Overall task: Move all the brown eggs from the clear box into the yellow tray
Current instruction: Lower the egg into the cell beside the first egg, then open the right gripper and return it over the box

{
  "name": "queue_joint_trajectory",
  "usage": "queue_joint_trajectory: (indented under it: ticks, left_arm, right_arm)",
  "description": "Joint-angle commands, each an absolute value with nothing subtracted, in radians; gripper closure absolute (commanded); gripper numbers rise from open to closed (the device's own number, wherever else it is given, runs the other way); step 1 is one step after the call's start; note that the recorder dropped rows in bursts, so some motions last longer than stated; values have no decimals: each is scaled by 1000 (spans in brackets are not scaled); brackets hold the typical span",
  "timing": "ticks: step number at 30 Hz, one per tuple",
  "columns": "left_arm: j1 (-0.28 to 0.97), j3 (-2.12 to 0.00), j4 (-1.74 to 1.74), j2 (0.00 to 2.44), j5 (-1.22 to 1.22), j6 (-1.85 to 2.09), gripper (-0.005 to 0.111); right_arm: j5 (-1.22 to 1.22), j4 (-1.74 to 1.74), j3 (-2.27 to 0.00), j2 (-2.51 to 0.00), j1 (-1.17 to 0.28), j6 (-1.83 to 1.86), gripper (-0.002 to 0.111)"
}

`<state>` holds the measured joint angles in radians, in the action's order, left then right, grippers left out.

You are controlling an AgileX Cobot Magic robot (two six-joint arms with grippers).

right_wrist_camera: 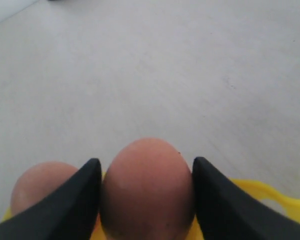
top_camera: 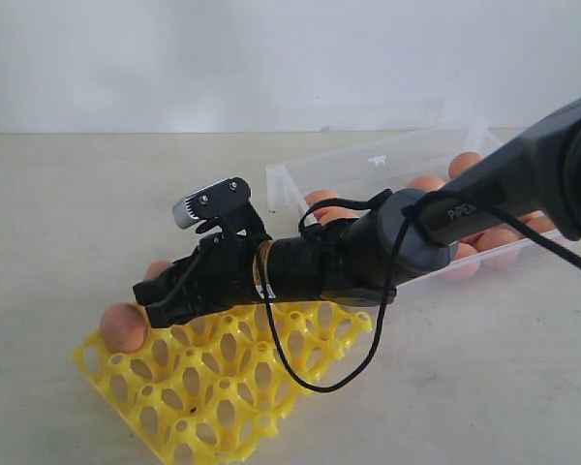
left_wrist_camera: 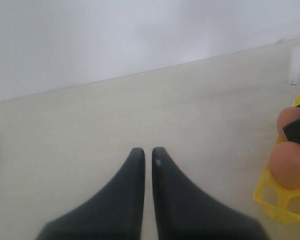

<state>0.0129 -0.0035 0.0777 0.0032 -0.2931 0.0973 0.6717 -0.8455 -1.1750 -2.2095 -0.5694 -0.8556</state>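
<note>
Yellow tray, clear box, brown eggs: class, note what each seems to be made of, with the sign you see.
The yellow tray looks like moulded plastic, glossy: uniform bright colour, thin open lattice. The clear box is likely thin transparent plastic: the table shows through its walls. The brown eggs have a smooth matte shell with a soft sheen; real or imitation cannot be told.

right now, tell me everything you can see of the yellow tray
The yellow tray is bright plastic, an open lattice of oval cups with raised pegs, lying flat on the pale table. Two brown eggs sit along its left edge; the other visible cups are empty. The right gripper reaches over it, fingers flanking the farther egg.
</note>
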Motion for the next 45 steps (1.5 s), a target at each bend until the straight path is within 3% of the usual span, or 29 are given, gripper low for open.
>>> queue_joint_trajectory:
  ticks: [1,13,23,25,27,30,31,41,45]
  left_arm:
    - [21,0,76,0,-293,94,103]
    - [21,0,76,0,-293,94,103]
    - [21,0,76,0,-293,94,103]
    - [21,0,76,0,-293,94,103]
    - [21,0,76,0,-293,94,103]
    - [21,0,76,0,-293,94,103]
    - [21,0,76,0,-293,94,103]
    - [21,0,76,0,-293,94,103]
    - [21,0,76,0,-293,94,103]
  right_arm:
    - [676,-840,-1178,-2207,-568,-861,32]
    - [732,-808,-1178,-2194,-568,-852,31]
    - [669,-716,-1180,-1978,-568,-767,32]
    - [591,-716,-1180,-1908,-568,-767,41]
    - [476,-717,-1180,-1835,-568,-767,62]
    - [251,-729,-1180,-1736,-568,-767,104]
    - [184,-726,-1180,-1711,-568,-771,108]
    - [-722,-816,-1180,-1588,-568,-385,107]
    - [-887,-861,-1180,-1598,-530,-362,107]
